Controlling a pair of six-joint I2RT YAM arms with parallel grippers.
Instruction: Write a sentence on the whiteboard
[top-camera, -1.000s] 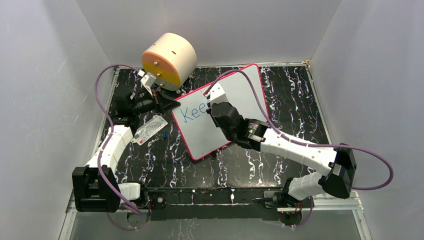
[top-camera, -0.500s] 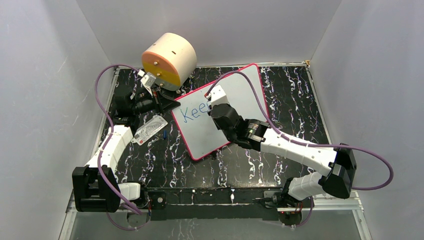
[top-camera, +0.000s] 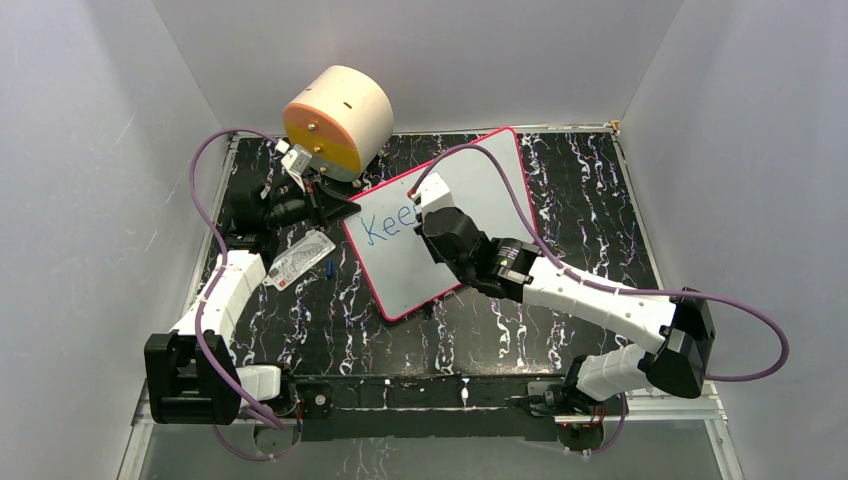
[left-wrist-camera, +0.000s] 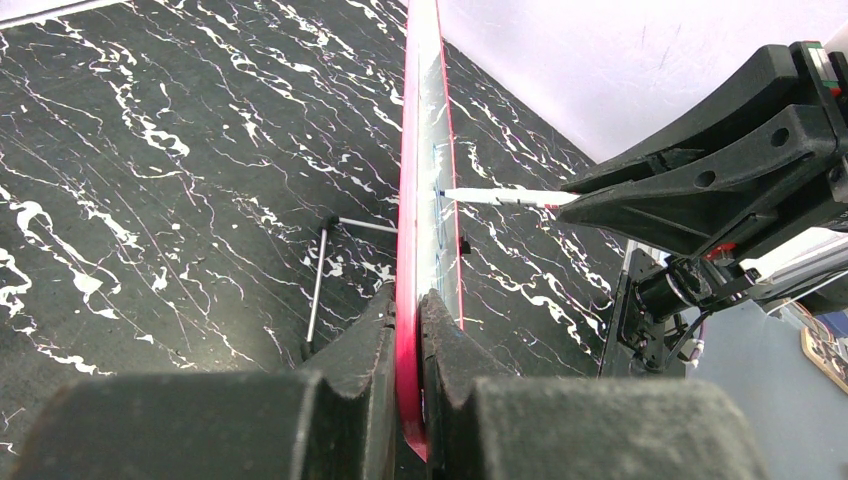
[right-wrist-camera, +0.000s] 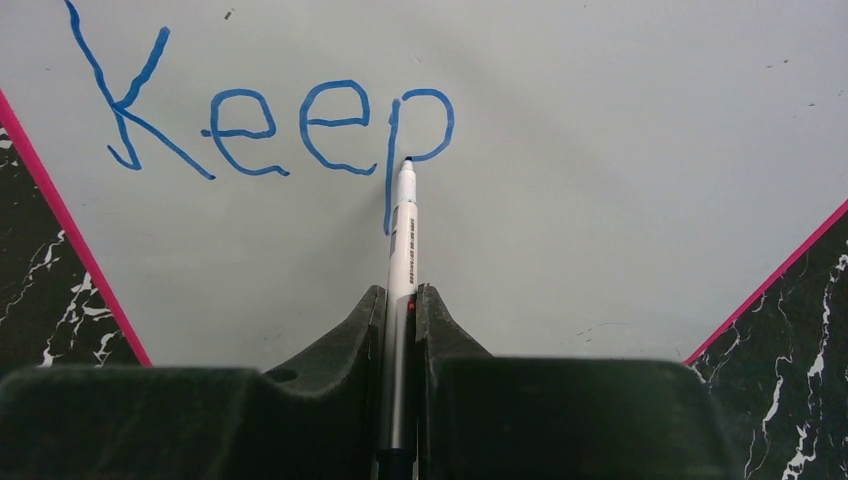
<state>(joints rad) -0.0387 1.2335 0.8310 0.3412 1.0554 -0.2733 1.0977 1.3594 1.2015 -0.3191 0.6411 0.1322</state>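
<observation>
The whiteboard (top-camera: 400, 270), white with a pink-red border, lies tilted at the table's middle. My left gripper (top-camera: 338, 208) is shut on its left edge; in the left wrist view (left-wrist-camera: 410, 312) the pink rim (left-wrist-camera: 408, 200) sits pinched between the jaws. My right gripper (top-camera: 428, 205) is shut on a white marker (right-wrist-camera: 402, 250) over the board's upper part. In the right wrist view the sentence (right-wrist-camera: 270, 130) reads "Keep" in blue, and the marker's tip (right-wrist-camera: 406, 163) touches the board at the closing of the "p" bowl. The marker also shows in the left wrist view (left-wrist-camera: 500, 197).
A yellow-and-cream cylinder (top-camera: 338, 118) stands at the back left, close to my left wrist. A small white printed card (top-camera: 298, 260) and a blue marker cap (top-camera: 329, 268) lie left of the board. A thin metal stand (left-wrist-camera: 318, 285) props the board's underside. Grey walls enclose the table.
My right gripper has shifted slightly down over the board with the marker. The left arm and board have not moved.
</observation>
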